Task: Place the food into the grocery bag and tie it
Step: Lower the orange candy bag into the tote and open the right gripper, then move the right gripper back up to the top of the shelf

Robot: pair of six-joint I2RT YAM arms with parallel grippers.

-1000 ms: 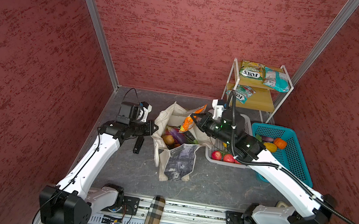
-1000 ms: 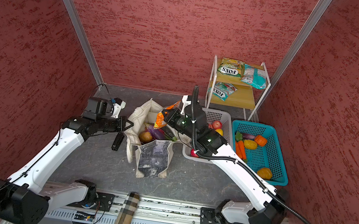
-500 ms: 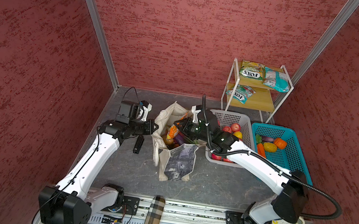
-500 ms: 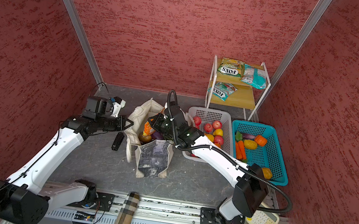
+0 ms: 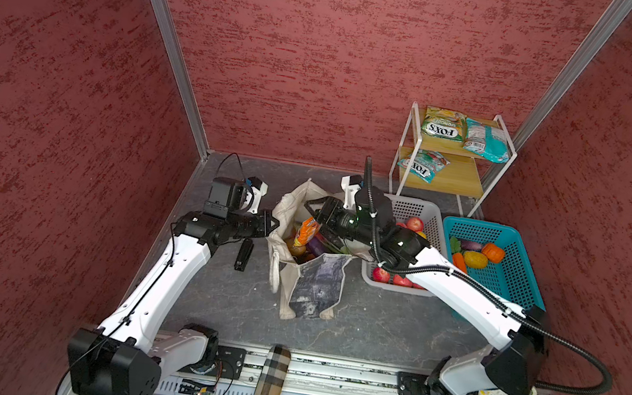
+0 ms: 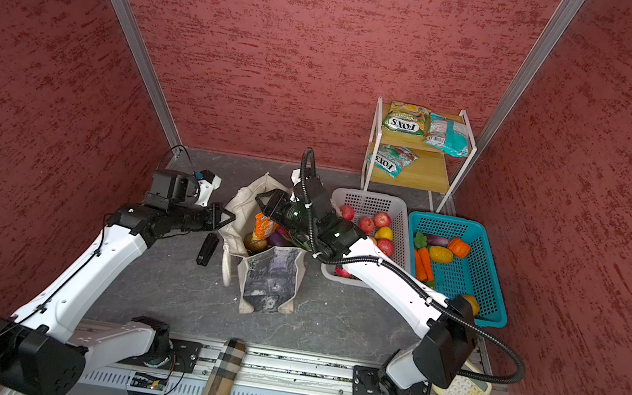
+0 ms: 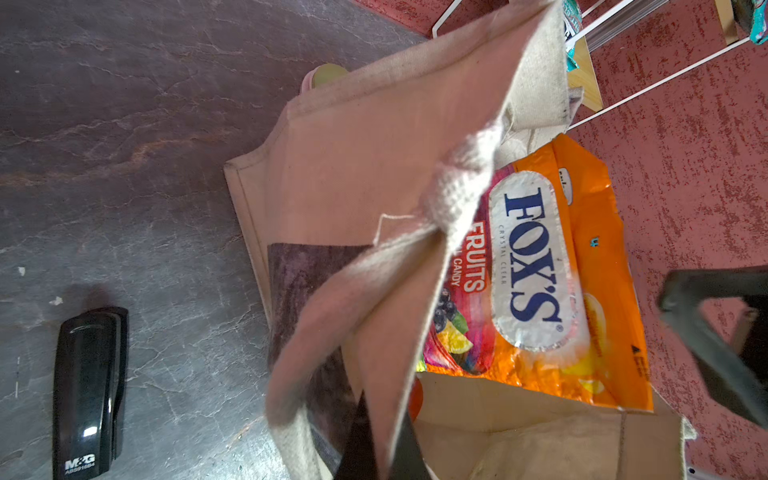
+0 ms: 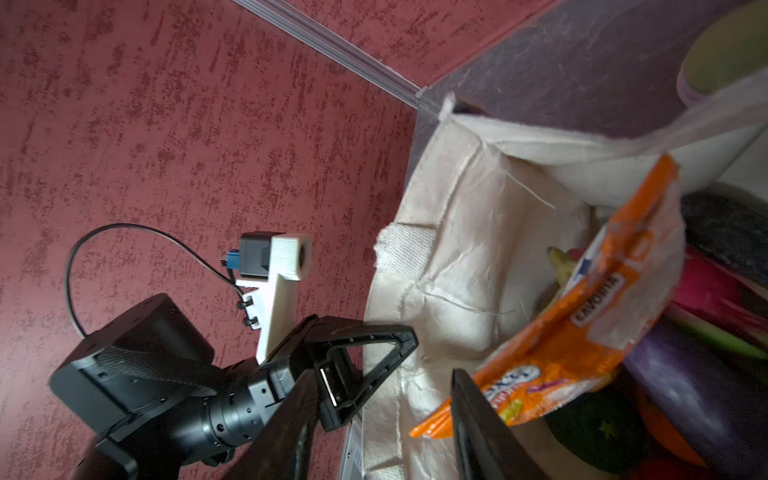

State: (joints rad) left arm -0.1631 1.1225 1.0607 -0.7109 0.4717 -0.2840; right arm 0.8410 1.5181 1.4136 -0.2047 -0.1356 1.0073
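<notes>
left pincer [image 5: 269,223] clamps the grocery bag [image 5: 314,286], stapler [image 5: 243,254] beside it; right pincer [image 8: 380,386] gapes by the orange packet [image 7: 582,249].

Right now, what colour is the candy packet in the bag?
The candy packet is mostly orange; the left wrist view shows it best.

Brightly, evenly lit from above; softly shadowed; bowed at top-view edges; glare on snack packet [image 7: 532,266]; blurred close up.
</notes>
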